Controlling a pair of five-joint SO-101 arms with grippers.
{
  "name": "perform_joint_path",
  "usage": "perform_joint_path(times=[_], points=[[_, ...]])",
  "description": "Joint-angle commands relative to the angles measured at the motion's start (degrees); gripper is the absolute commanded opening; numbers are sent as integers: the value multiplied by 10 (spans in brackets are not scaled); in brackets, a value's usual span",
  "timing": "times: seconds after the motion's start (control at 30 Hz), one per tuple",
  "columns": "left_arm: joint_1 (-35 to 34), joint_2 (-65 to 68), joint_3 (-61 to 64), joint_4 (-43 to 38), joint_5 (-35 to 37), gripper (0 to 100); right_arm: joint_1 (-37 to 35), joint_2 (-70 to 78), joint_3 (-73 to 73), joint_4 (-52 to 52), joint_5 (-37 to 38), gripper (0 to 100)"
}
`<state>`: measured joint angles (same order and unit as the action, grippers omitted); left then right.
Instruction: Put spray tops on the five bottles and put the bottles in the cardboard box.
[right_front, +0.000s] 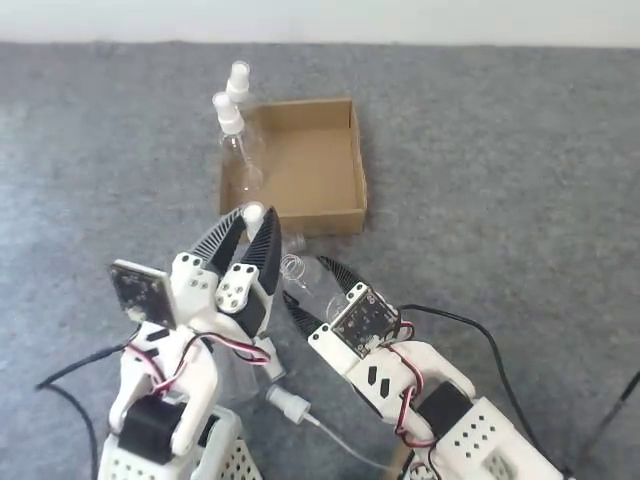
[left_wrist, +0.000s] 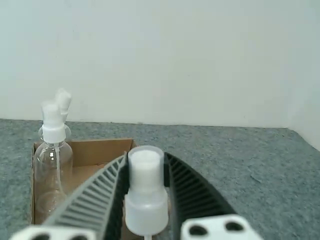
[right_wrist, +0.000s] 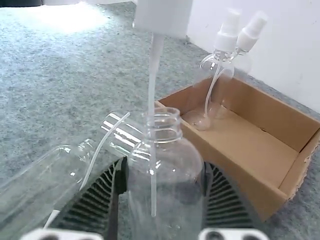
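right wrist view: spray top (right_wrist: 162, 17) points straight down into upright bottle (right_wrist: 165, 170).

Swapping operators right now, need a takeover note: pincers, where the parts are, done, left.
Left pincer: shut on a spray top, its tube hanging inside the open bottle.
Right pincer: shut on that bottle, upright, in front of the cardboard box.
Done: two capped bottles stand in the box.
Left: seat this top, box the bottle, then the rest; a loose spray top lies between the arm bases.
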<state>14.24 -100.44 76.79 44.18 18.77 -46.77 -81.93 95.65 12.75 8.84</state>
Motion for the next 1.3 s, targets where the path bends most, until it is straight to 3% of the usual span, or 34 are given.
perform_joint_path(times=[0.0, 0.23, 0.73, 1.27], points=[[1, -2, -4, 5, -5, 15, 0, -13, 8, -18, 4, 88], [56, -2, -7, 36, -35, 16, 1, -13, 8, -18, 4, 88], [57, -1, -5, 38, -42, 120, 2, -13, 8, -18, 3, 88], [-12, -2, -44, 38, -40, 120, 2, -13, 7, -18, 4, 88]])
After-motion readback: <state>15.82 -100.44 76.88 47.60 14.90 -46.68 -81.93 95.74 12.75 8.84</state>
